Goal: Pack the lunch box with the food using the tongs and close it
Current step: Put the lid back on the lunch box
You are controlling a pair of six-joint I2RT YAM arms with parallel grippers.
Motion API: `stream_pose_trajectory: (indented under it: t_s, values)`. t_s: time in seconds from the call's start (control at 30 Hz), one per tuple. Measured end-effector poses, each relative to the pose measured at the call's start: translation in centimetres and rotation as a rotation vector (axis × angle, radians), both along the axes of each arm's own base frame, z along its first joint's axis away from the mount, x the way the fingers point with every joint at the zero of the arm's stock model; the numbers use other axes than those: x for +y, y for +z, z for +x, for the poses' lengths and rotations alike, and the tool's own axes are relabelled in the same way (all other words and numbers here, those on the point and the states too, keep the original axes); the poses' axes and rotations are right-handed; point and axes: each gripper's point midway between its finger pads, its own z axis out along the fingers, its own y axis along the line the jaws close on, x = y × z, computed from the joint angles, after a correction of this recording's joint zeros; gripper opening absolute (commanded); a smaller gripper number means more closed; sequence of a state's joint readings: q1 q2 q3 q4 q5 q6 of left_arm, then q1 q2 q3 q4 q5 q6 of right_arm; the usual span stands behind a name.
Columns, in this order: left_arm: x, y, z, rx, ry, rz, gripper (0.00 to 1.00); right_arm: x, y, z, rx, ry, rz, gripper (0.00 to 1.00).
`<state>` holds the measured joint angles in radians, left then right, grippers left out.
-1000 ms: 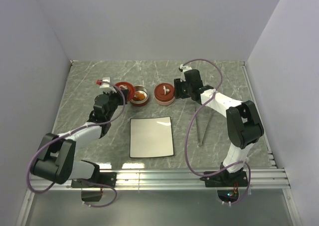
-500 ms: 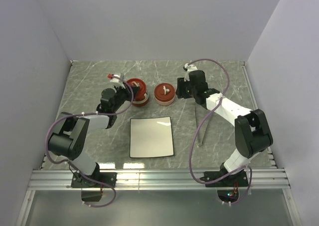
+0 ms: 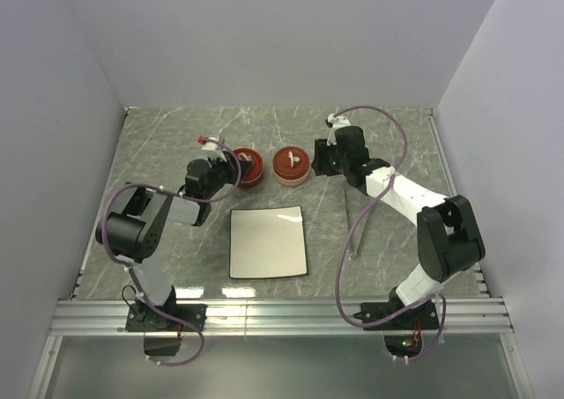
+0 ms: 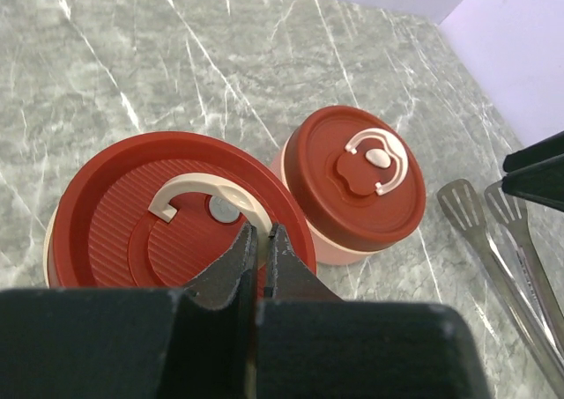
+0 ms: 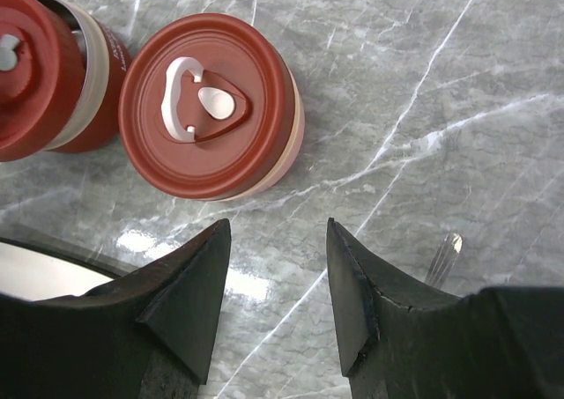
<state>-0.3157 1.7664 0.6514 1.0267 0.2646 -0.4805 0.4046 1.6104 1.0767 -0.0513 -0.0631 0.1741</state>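
Observation:
The lunch box shows as two round red pots. The left pot (image 3: pixel 246 168) carries a ribbed red lid (image 4: pixel 167 218) with a white loop handle (image 4: pixel 189 190). My left gripper (image 4: pixel 261 232) is shut on that handle, seen from above at the pot's left side (image 3: pixel 231 165). The right pot (image 3: pixel 291 166) is lidded too (image 5: pixel 207 104). My right gripper (image 5: pixel 278 232) hangs open over bare table just right of it (image 3: pixel 317 163). The silver tongs (image 3: pixel 356 225) lie on the table to the right, tips showing (image 4: pixel 489 227). The food is out of view.
A white square plate (image 3: pixel 268 240) lies bare in front of the pots. The tongs' end (image 5: pixel 443 253) sits close to my right finger. White walls close the table at the back and both sides; a metal rail runs along the near edge.
My left gripper carried the red lid rightward from beside the open left pot and now holds it on top, covering the contents. The right arm shifted slightly and stayed open.

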Motion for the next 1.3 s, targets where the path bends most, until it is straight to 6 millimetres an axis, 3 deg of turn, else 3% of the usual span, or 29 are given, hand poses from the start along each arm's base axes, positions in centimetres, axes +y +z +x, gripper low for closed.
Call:
stream_pose_trajectory:
  t_s: [0.23,1.3]
  values:
    - [-0.1,-1.3,0.2,0.025,0.002,-0.006,0.00,-0.1,0.4,-0.2,-0.008,0.000,0.004,0.55]
    - [0.5,-2.0,2.0,0.078,0.085,-0.025,0.00,0.1,1.0,-0.2,-0.020,0.007,0.014,0.55]
